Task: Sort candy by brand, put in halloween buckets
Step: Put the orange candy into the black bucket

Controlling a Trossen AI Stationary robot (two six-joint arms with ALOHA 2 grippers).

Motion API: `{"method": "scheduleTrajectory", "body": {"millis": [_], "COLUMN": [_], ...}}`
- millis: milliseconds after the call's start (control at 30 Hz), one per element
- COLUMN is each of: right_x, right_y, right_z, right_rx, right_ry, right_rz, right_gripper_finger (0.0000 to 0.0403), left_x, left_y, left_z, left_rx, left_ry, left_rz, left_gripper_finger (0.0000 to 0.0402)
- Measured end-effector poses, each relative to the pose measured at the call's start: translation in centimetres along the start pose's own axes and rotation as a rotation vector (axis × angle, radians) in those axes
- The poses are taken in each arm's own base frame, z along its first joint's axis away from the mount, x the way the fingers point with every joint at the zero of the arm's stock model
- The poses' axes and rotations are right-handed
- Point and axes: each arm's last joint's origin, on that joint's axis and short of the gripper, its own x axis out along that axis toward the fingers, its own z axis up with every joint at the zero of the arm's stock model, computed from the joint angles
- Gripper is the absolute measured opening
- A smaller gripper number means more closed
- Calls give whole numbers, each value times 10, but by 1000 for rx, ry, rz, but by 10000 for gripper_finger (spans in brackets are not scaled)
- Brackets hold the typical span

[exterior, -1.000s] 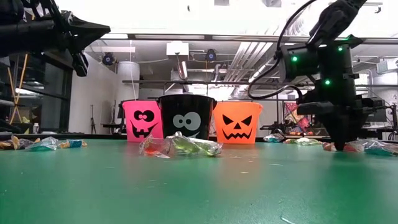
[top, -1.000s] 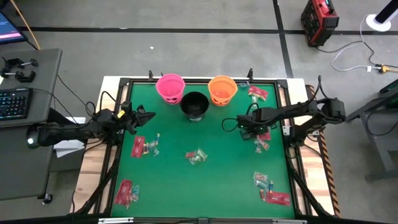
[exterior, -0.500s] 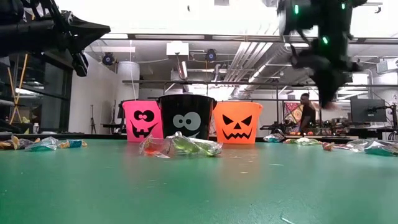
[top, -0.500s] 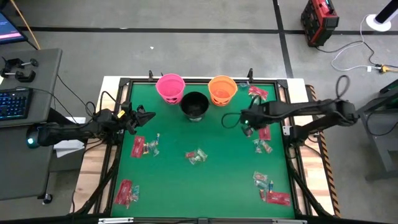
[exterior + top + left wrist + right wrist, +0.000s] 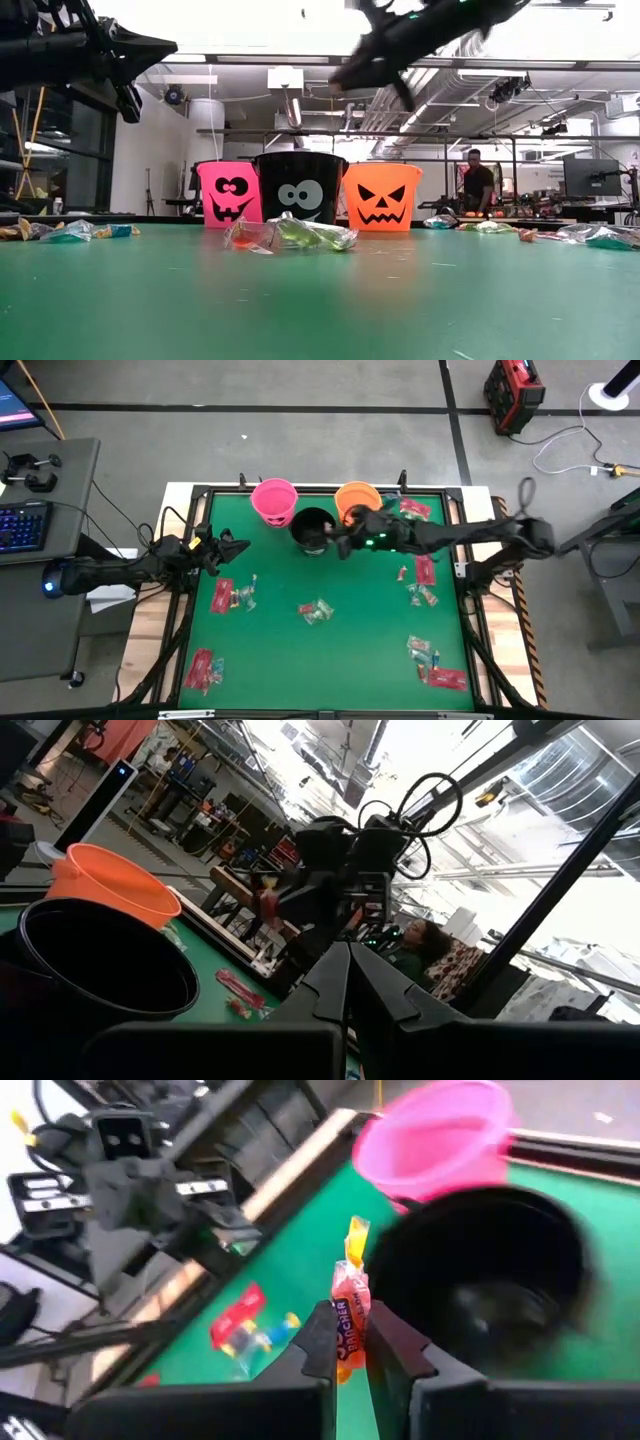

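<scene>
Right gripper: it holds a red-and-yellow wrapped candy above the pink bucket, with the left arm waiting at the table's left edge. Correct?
Not quite. The right gripper holds the candy by the black bucket, not above the pink bucket; the high view shows it. The rest stands.

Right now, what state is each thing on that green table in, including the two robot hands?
Right hand: shut on a small red-and-yellow wrapped candy, above the black pail.
Left hand: shut, empty, waiting at the table's left edge.
Round pink plastic pail: upright.
Round black plastic pail: upright, looks empty.
Round orange plastic pail: upright.
Loose wrapped candies: lying in scattered clusters on the table.
</scene>
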Motion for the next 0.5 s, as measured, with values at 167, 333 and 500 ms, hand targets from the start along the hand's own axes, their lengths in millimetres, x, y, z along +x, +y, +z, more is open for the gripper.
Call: {"method": "scheduleTrajectory", "body": {"millis": [167, 333, 500], "right_x": [47, 77, 84], "right_y": [0, -4, -7], "right_z": [-1, 6, 18], "right_rx": [-50, -111, -191], "right_ry": [36, 89, 203], "right_rz": [-54, -186, -271], "right_gripper_finger": [30, 68, 139], "left_x": [0, 0, 0], "left_y": [0, 0, 0], "left_z": [0, 0, 0], "left_rx": [0, 0, 0], "left_ry": [0, 0, 0], "left_rz": [0, 0, 0], "left_gripper_finger": [0, 0, 0]}}
